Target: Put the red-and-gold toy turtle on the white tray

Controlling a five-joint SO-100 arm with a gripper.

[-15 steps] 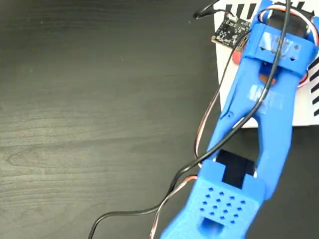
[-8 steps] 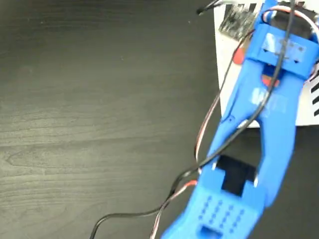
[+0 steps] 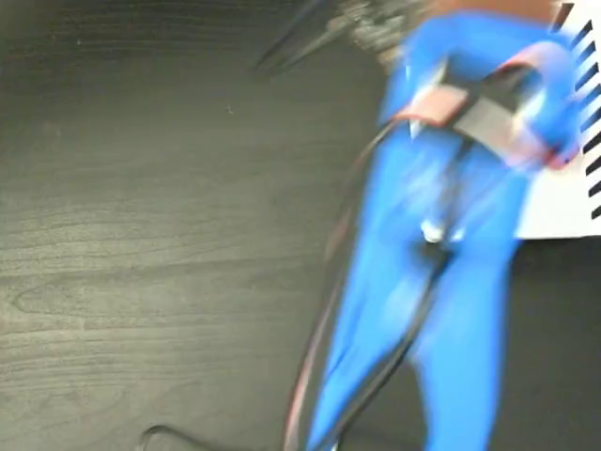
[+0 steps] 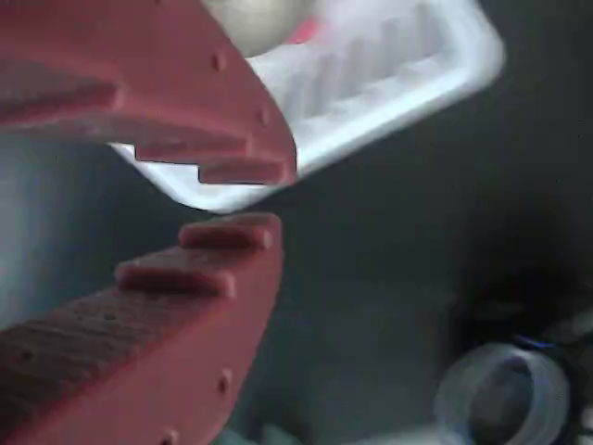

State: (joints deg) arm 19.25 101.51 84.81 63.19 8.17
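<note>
The red-and-gold toy turtle [image 4: 264,20] shows only in the wrist view, as a pale gold rounded bit with a touch of coral red beside it, at the top edge of the picture. It lies on the white tray [image 4: 408,83], a flat white rectangular tray with a raised rim and rounded corners, and most of it is hidden behind the upper red finger. In the fixed view the turtle is not to be made out; the blurred arm covers that spot.

The tray lies on the dark wood-grain desk [image 3: 141,235]. In the fixed view only its right part shows at the upper right [image 3: 563,202], with black diagonal stripes along its right edge.

The gripper [image 4: 241,199], made of dull red plastic with stepped teeth on its inner faces, fills the left of the wrist view. Its jaws stand narrowly apart, with a thin gap at the tips and nothing between them. They are clear of the turtle, and the tips hang over the near rim of the tray and the dark desk below it.

The blue plastic arm [image 3: 441,282] runs from the bottom of the fixed view up to the tray, heavily blurred, with black and red cables [image 3: 319,376] trailing along its left side. At the lower right of the wrist view a clear ring-shaped thing [image 4: 505,394] rests on the desk, too blurred to name.
</note>
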